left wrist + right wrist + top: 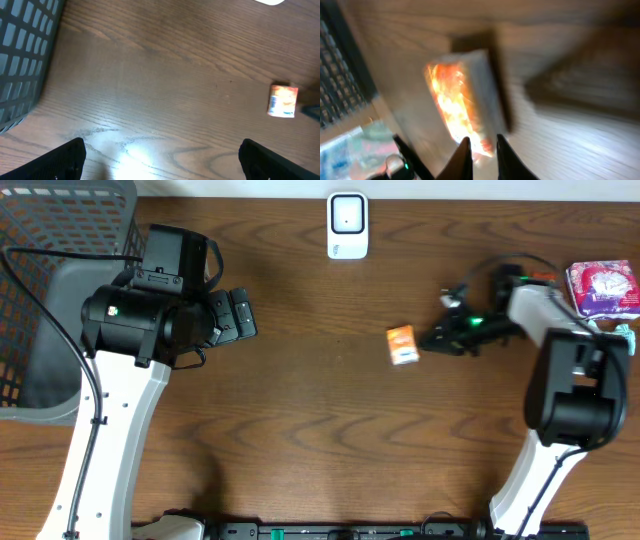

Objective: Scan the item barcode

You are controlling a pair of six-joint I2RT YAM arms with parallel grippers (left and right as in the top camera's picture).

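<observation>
Brown wood table [300, 430]; the reference landmark is the white scanner [347, 225] at its far edge (taken to be the reader).

- Grey basket [60, 240]: far left of the scanner.
- Left gripper [162, 160]: left of the scanner, jaws spread wide, nothing between them.
- Right gripper [482, 157]: right of the scanner, nearer the robot. Its jaws stand a narrow gap apart, tips at the box's end. The view is blurred, but it is not pinching the box.
- Purple packet [603, 288]: far right of the scanner.
- Orange box [402, 344]: slightly right of the scanner, well apart from it, apparently lying on the wood.

Judgement: the scan is not yet done. Still to do are a firm grasp, the carry to the scanner, and turning the barcode toward it.
</observation>
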